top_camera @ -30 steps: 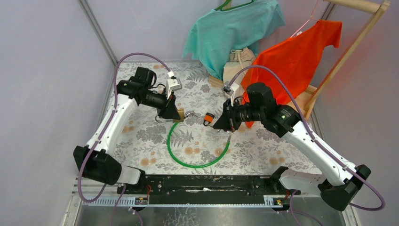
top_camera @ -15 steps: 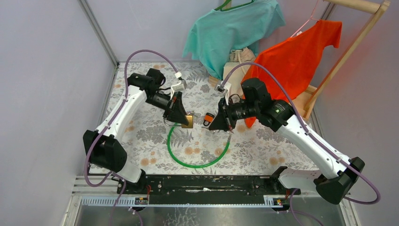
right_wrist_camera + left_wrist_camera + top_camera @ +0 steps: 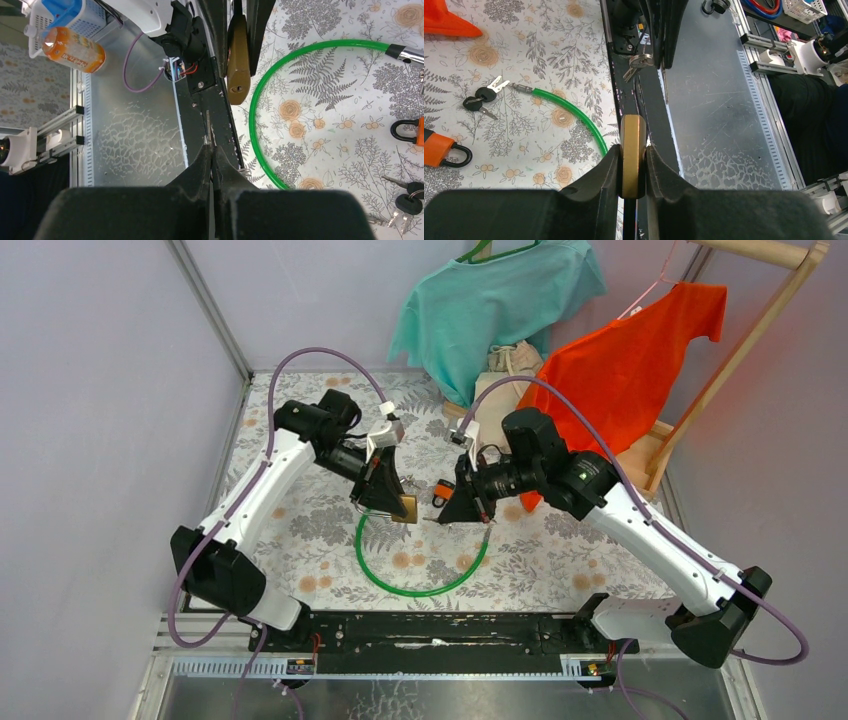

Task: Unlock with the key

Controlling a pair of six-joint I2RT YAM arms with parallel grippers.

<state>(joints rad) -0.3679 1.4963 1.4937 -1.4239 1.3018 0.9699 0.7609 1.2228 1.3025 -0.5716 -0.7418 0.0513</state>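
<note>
brass padlock (image 3: 632, 145) clamped in the left gripper (image 3: 632, 152), raised over the floral mat (image 3: 300, 530), keyhole end toward the key (image 3: 208, 127). key pinched in the closed right gripper (image 3: 211, 150), near it, not touching. below, green cable (image 3: 425, 590), orange padlock (image 3: 436, 149).

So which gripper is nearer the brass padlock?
Left. The left gripper has its jaws clamped on the brass padlock; the right gripper faces its keyhole end, apart from it, pinching a small silver key.
</note>
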